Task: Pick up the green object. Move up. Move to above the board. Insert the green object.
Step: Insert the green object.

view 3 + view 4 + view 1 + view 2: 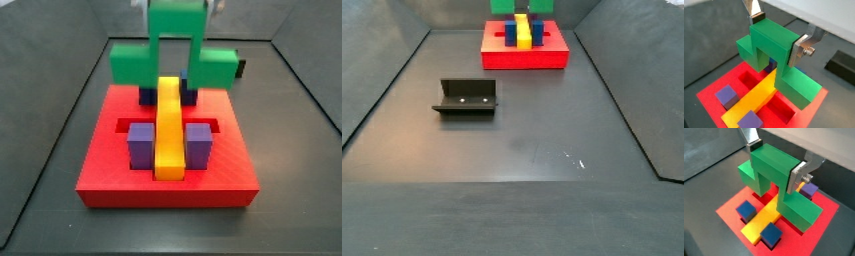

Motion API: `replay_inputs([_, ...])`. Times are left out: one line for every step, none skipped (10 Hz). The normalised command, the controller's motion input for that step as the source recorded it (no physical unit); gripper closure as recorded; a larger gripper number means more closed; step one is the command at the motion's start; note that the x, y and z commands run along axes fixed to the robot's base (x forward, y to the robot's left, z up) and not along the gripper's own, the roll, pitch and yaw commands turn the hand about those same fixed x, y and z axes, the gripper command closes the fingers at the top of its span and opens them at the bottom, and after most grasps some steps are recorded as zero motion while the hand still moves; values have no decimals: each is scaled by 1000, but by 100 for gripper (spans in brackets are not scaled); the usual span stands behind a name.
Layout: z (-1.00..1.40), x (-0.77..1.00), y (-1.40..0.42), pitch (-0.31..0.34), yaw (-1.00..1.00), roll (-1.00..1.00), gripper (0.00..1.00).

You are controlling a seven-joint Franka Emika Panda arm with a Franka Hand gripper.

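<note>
My gripper point(779, 34) is shut on the raised middle of the green object point(771, 50), a bright green bridge-like piece, and holds it above the board point(714, 97). Both wrist views show it: gripper point(777, 161), green object point(774, 173), board point(734, 208). The board is a red square slab bearing a long yellow bar point(168, 125) with blue and purple blocks point(140, 145) beside it. In a side view the green object point(174, 50) hangs over the board's far end point(167, 185), its feet either side of the yellow bar. The far side view shows the green object point(516, 8) above the board point(525, 55).
The fixture point(466, 98), a dark L-shaped bracket, stands on the floor left of centre. It is also seen in a side view point(242, 69). Dark walls enclose the floor.
</note>
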Motion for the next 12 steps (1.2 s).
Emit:
replay_inputs([-283, -49, -54, -111, 17, 0, 100])
replay_inputs([-231, -97, -146, -150, 63, 0, 100])
replay_inputs([-346, -74, -231, -147, 120, 47, 100])
replay_inputs([-466, -3, -203, -103, 166, 156, 100])
replay_inputs([-366, 0, -143, -41, 143, 143, 100])
replay_inputs([-260, 0, -57, -56, 106, 83, 100])
replay_inputs([-149, 0, 0, -44, 60, 19, 100])
replay_inputs([-43, 46, 0, -4, 17, 0, 100])
replay_inputs([-43, 103, 20, 0, 14, 0, 100])
replay_inputs([-117, 131, 17, -4, 0, 0, 100])
replay_inputs([-123, 137, 0, -27, 0, 0, 100])
replay_inputs([-154, 100, 0, -43, 0, 0, 100])
